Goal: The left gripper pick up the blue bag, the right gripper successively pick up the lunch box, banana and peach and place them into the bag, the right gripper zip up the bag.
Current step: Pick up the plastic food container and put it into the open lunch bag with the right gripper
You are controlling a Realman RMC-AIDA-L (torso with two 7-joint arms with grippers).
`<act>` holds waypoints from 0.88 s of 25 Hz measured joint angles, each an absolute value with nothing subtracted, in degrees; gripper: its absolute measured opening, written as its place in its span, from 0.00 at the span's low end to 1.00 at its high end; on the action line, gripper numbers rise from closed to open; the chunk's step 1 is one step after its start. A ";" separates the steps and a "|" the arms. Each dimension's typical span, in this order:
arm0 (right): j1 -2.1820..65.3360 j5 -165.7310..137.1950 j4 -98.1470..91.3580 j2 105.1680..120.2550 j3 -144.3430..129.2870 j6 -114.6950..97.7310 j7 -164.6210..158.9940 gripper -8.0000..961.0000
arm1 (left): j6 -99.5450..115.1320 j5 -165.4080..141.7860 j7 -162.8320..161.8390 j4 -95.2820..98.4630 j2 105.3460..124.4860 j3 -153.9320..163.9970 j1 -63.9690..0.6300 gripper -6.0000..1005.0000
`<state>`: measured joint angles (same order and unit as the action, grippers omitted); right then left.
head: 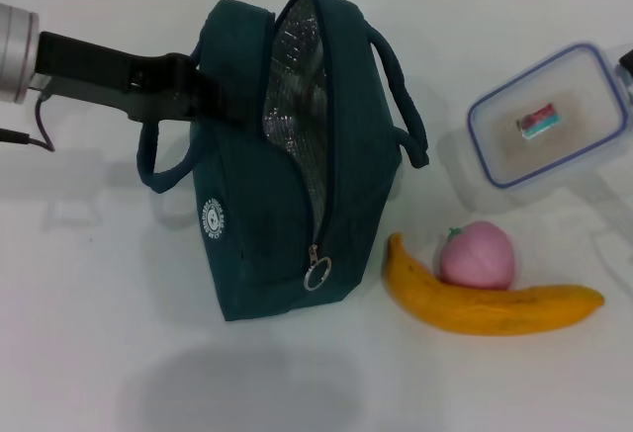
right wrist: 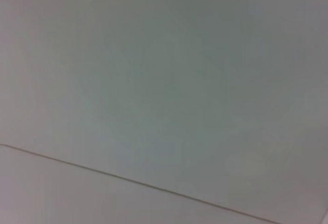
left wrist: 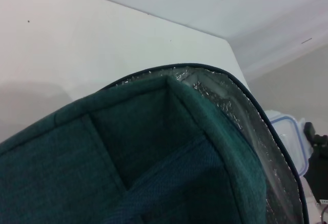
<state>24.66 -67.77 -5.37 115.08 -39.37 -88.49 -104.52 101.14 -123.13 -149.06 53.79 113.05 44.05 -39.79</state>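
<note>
Left claw [head: 213, 96] meets the blue bag [head: 267, 205] — seemingly gripping its side.

- Bright, even light falls from above across the white counter [head: 119, 284] in the head view, with no harsh glare.
- A soft grey shadow lies on the counter near the front edge, below the blue bag [head: 277, 175].
- The bag's foil lining [head: 297, 86] glints faintly.
- The left wrist view is sharp on the bag fabric.
- The right wrist view is a dim, plain grey-green surface, crossed by a thin dark line.
</note>
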 joint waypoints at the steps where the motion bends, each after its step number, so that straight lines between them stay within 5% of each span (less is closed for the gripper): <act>1: 24.66 -67.77 -5.37 115.08 -39.37 -88.49 -104.52 0.11 | 101.16 -123.13 -149.06 53.79 113.04 44.12 -39.80 0.04; 22: 22.95 -61.74 -4.73 114.95 -39.37 -98.03 -111.32 0.11 | 101.25 -123.13 -148.97 53.82 113.08 44.21 -40.18 0.04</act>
